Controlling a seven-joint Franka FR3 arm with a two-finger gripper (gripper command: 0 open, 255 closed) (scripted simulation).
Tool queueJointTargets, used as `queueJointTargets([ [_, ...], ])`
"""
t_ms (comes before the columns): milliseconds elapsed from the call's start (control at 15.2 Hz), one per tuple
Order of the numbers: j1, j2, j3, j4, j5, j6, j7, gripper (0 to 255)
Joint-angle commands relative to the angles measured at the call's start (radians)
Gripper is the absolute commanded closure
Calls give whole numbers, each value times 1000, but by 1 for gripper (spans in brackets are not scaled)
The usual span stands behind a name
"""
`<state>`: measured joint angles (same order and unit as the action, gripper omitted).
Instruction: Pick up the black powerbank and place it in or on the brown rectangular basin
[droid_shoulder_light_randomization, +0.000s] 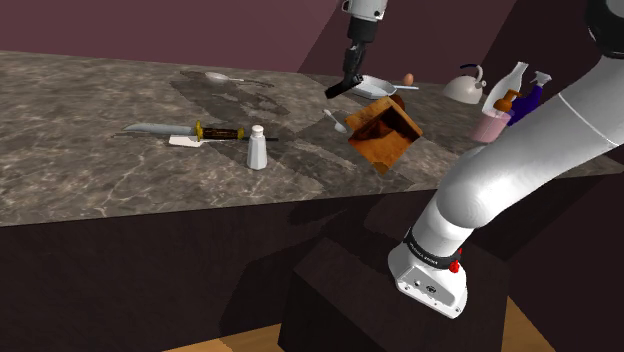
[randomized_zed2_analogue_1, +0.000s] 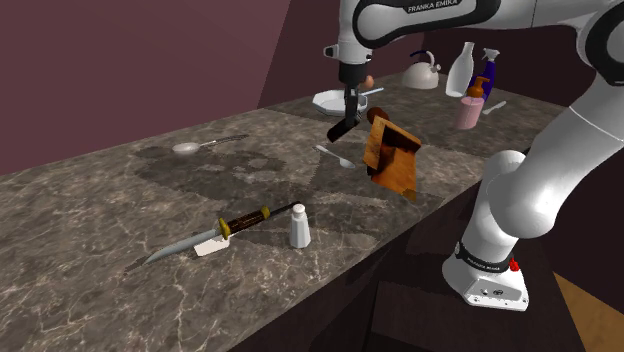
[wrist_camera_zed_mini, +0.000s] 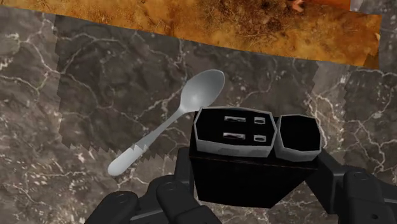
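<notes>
A black two-finger claw (randomized_zed2_analogue_1: 349, 108) on a white robot arm is clenched on a black block-shaped powerbank (wrist_camera_zed_mini: 234, 167) and holds it in the air above a dark marbled stone worktop (droid_shoulder_light_randomization: 90, 170). In the shoulder view the powerbank hangs slanted below the claw, just to the left of a brown rectangular basin with a rusty, mottled surface (droid_shoulder_light_randomization: 383, 138). A grey metal spoon (wrist_camera_zed_mini: 170, 122) lies on the worktop directly beneath it.

Risks, as a judgement: the claw seems to grip the powerbank near one end, so the long free part could swing or slip out during a sideways move. The basin does not sit flat. It looks tipped up on an edge, so a powerbank let go above it might slide off the sloped side onto the worktop, or knock the basin over. A low approach could also bump the basin's raised rim.

The powerbank is a plain black slab. In the wrist view its end face has a pale grey rim, two wide sockets and two small slots.

Well to the left in the shoulder view lie a dark-handled knife with a steel blade (droid_shoulder_light_randomization: 178, 130) and a small white shaker (droid_shoulder_light_randomization: 257, 149). On the far right stand a white kettle (droid_shoulder_light_randomization: 464, 86) and several bottles.
</notes>
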<state>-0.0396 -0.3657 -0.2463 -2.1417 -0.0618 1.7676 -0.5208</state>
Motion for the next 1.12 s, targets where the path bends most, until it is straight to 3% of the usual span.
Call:
queueJointTargets([
  [0,-18,-59,-15,-43,-19,-14,-24,255],
  [594,-124,-320,-108,-214,-137,-92,-160,255],
  [1056,-131,-322,-124,-308,-151,0,-158,255],
])
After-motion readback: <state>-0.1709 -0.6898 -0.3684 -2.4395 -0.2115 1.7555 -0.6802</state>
